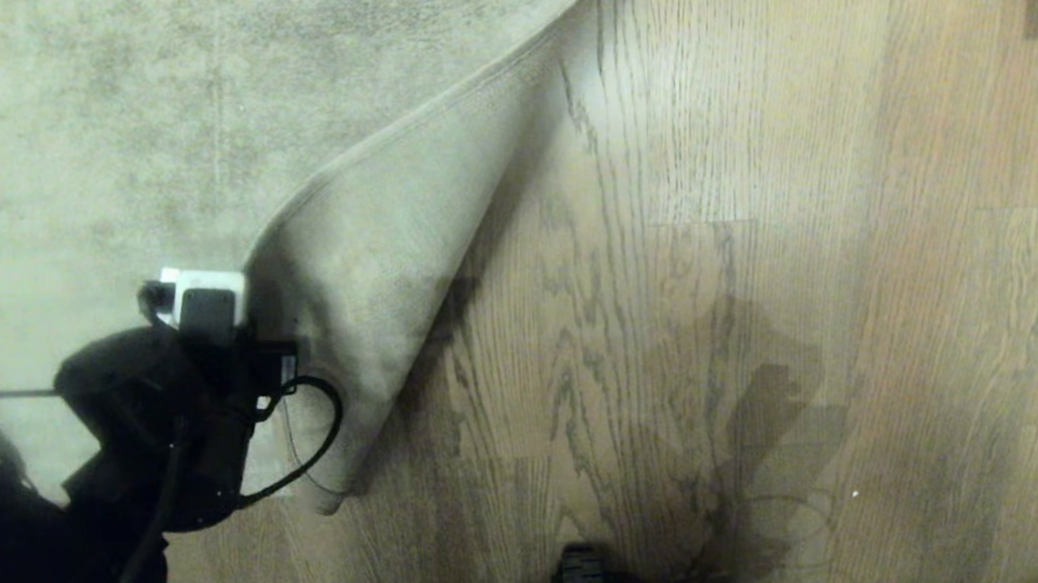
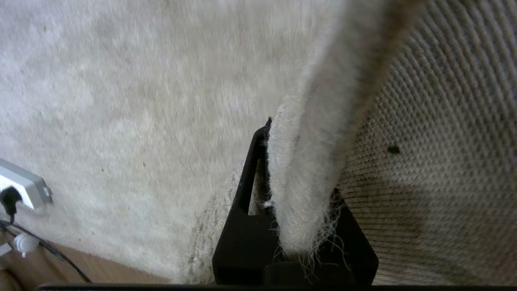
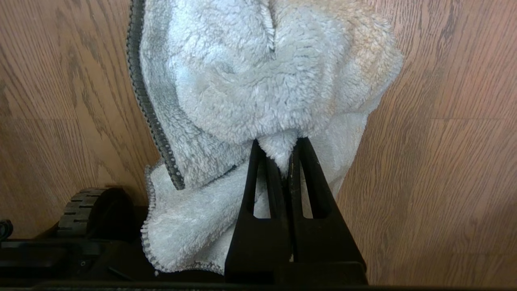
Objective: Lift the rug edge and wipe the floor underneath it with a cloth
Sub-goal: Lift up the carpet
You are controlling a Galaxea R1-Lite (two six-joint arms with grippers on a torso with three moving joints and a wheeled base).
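Two grippers are at work on this job, each already holding its thing. The left gripper (image 2: 301,194) is pinched on the rug edge (image 1: 365,274), near the corner, and that corner is peeled up and folded back so its tan woven backing (image 2: 436,133) faces up over the rest of the rug (image 1: 112,127). In the head view the left arm sits at the lower left, above the rug's near border, with a white housing mounted on its wrist. The right gripper (image 3: 288,159) is out of the head view; its wrist camera shows its fingers pressed together on a bunched fold of the cloth (image 3: 258,81), which hangs over bare floor (image 1: 749,223) close to the robot's base, well apart from the lifted corner.

The step in hand looks like holding the flap clear while the cloth is brought in. To do it well, I would keep the pinch deep on the hem, since frayed threads show at the grip and a shallow hold could slip. The flap should stay high and folded back far enough to leave the planks beside the fold open. The cloth then needs to come across to that strip and press flat, not dangle.
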